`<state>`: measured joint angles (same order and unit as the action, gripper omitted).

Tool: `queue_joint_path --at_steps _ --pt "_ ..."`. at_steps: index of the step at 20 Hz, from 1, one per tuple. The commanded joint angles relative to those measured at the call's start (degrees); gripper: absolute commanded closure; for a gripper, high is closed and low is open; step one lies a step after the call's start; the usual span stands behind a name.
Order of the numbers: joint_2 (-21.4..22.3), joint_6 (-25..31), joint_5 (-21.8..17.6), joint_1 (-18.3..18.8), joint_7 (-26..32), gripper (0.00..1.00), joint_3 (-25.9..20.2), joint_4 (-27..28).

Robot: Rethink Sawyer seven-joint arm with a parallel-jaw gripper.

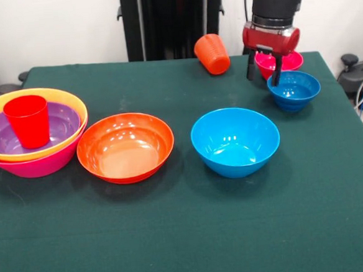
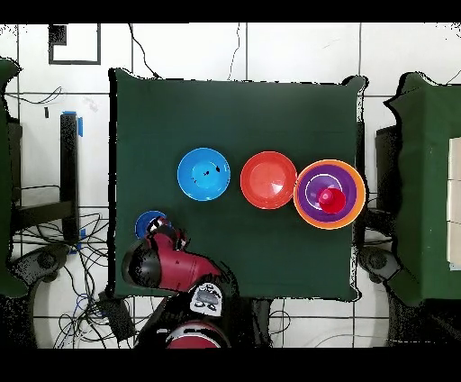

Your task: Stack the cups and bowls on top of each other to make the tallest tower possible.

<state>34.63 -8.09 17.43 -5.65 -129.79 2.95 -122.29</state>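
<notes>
Green cloth covers the table (image 1: 176,236); I see my gripper (image 1: 263,72) with fingers apart over the left rim of the small blue bowl (image 1: 294,90). Far across, the tower (image 1: 32,143) holds the red cup (image 1: 27,120); the orange cup (image 1: 212,53) lies tipped.

Table (image 1: 176,236) covered in dark green cloth. Resting directly on it:
- big pink bowl (image 1: 37,166) at front-view left, base of a nested pile;
- red-orange bowl (image 1: 125,147) just beside it, upright;
- medium blue bowl (image 1: 235,141) next along, upright, apart from the red-orange one;
- small blue bowl (image 1: 294,90) toward the far right;
- small magenta bowl (image 1: 286,61) just behind it;
- orange cup (image 1: 212,53) on its side near the far edge.
</notes>
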Motion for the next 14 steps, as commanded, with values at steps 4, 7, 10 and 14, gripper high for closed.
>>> queue_joint_path --at_steps 4,7,10,14 --pt "-0.9 -2.8 2.3 3.4 -13.4 0.00 -7.0 4.7" --pt "-2.4 -4.5 0.5 4.8 -13.3 0.00 -7.9 4.9" --pt "-3.8 -6.4 -1.1 6.1 -13.1 0.00 -9.2 5.0" --pt "-4.7 -7.5 -1.5 6.5 -12.9 0.00 -9.8 5.2"
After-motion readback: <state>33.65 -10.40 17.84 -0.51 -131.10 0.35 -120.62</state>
